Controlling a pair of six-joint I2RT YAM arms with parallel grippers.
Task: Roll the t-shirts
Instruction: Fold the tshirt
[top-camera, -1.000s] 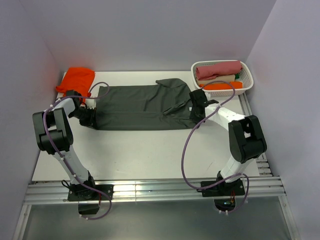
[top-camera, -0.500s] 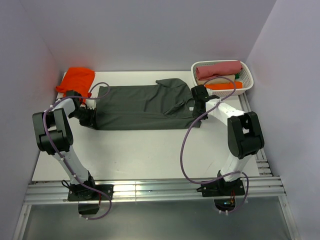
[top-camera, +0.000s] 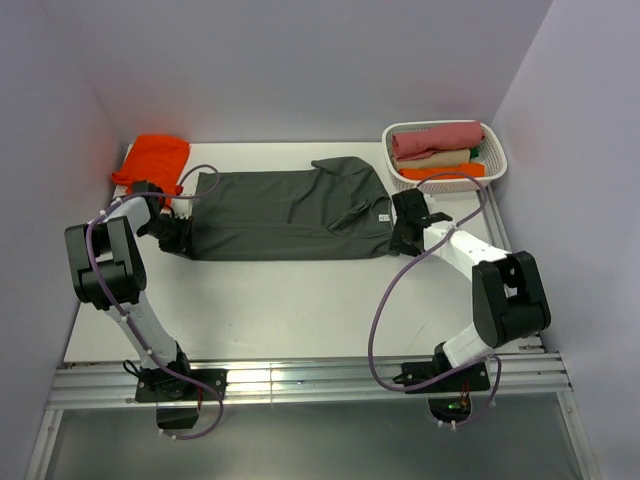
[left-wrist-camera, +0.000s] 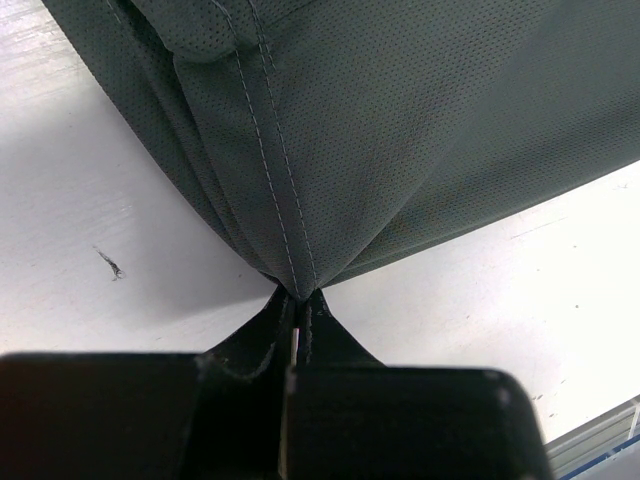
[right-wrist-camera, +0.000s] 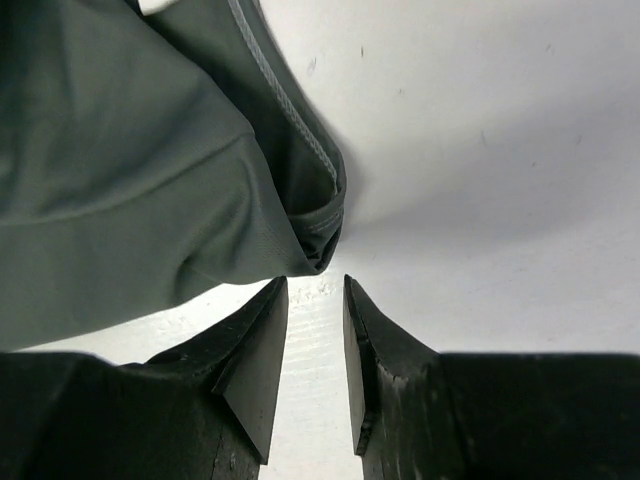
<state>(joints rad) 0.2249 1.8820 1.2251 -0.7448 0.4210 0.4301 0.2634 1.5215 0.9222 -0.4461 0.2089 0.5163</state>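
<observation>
A dark charcoal-grey t-shirt (top-camera: 290, 213) lies folded lengthwise across the table, a small white label (top-camera: 382, 215) near its right end. My left gripper (top-camera: 172, 232) is shut on the shirt's left hem, where the fabric (left-wrist-camera: 400, 130) bunches into the closed jaws (left-wrist-camera: 300, 300). At the shirt's right end my right gripper (top-camera: 403, 238) stands open, just off the collar edge (right-wrist-camera: 318, 235), with bare table between its fingers (right-wrist-camera: 255, 340). A bright orange t-shirt (top-camera: 155, 158) lies bunched at the back left corner.
A white basket (top-camera: 498, 148) at the back right holds rolled garments in pink, cream, green and orange. Walls close the table on the left, back and right. A metal rail runs along the near edge.
My right gripper has opened, let go of the shirt's collar end and drawn back to the right and nearer. That end now lies flat. The left gripper has not moved.
</observation>
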